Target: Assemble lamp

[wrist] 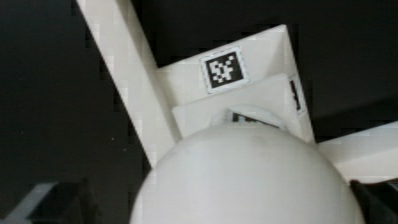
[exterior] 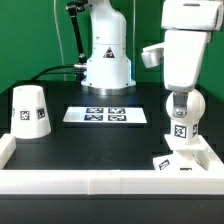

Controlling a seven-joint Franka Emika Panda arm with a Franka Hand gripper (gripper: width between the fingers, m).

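White bulb [exterior: 182, 108] between pincer [exterior: 181, 116] fingers, directly above base [exterior: 180, 160].

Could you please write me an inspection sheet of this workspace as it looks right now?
Surface: dark table top with a white raised border along the near edge.
Job's things: shade stands on the exterior view's left, wide end down; bulb sits above the square base on the right, by the border.
Clutter: nothing seen.
Hand: hand is around the bulb; it is open, not clamped.
Cables: black cables run behind, near the arm's pedestal.
Surroundings: marker board lies flat mid-table; green backdrop behind.
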